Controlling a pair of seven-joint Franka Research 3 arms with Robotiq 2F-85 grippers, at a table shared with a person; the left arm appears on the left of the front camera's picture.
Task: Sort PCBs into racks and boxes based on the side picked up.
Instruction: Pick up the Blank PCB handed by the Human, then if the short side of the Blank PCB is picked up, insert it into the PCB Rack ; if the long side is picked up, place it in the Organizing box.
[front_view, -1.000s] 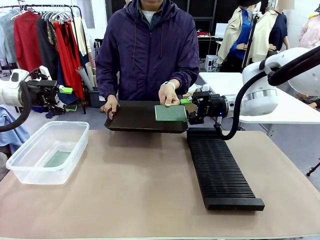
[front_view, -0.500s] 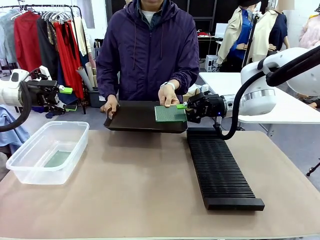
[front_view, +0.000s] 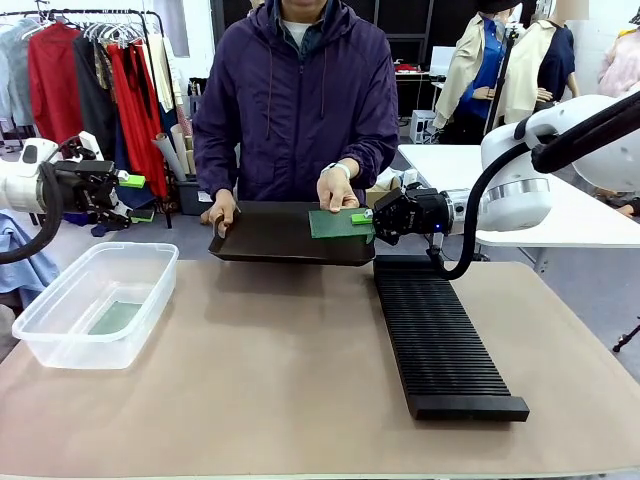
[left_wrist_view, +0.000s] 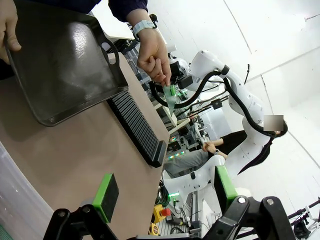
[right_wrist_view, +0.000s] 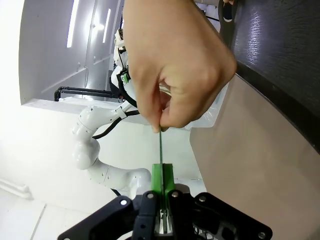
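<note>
While the PCB is pinched at two edges, who really has it?

Both of you. The person's hand nips its far edge above the black tray, and your right gripper is clamped on the near edge. In the right wrist view the green pads are closed flat on the thin board.

So what could go wrong?

If you pull away before that hand lets go, the board may flex or slide out of the pads, because they bite only a narrow strip. It would drop onto the tray.

And after that?

The rack lies just beside the tray, below your arm, and its slots are narrow. A board sitting crooked in the pads would probably catch on a rib rather than seat.

What about the left side?

Your left gripper hangs with its fingers spread wide and holds nothing. It is beyond the clear box and well apart from the handover. One green board lies on the box floor.
</note>
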